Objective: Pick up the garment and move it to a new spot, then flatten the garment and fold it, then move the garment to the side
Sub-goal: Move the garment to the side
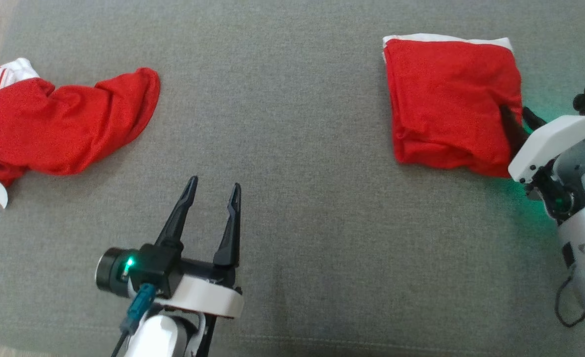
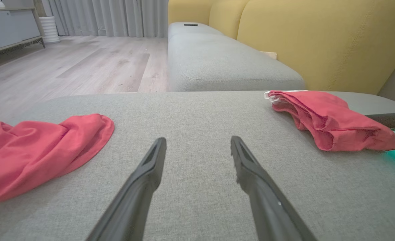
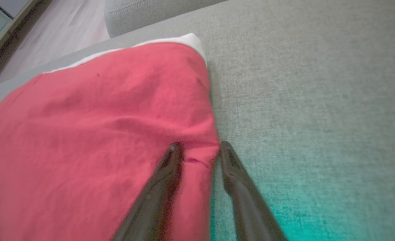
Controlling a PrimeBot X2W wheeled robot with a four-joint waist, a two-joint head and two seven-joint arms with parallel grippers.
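Grey cushion (image 1: 292, 124): nearest, the left gripper (image 1: 214, 184), fingers spread and empty; a crumpled red garment (image 1: 64, 124) at nine o'clock. At two o'clock, the right gripper (image 3: 200, 145) straddles the edge of the folded red garment (image 1: 451, 94); whether it grips cannot be told. Beyond: yellow backrest (image 2: 318, 40), wooden floor (image 2: 83, 67), curtains (image 2: 117, 16).

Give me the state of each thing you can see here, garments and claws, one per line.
Folded red garment: folded square, lying flat at the right.
Crumpled red garment: bunched up, unfolded, at the left.
Left claw: open, empty.
Right claw: straddling the folded garment's edge; grip unclear.
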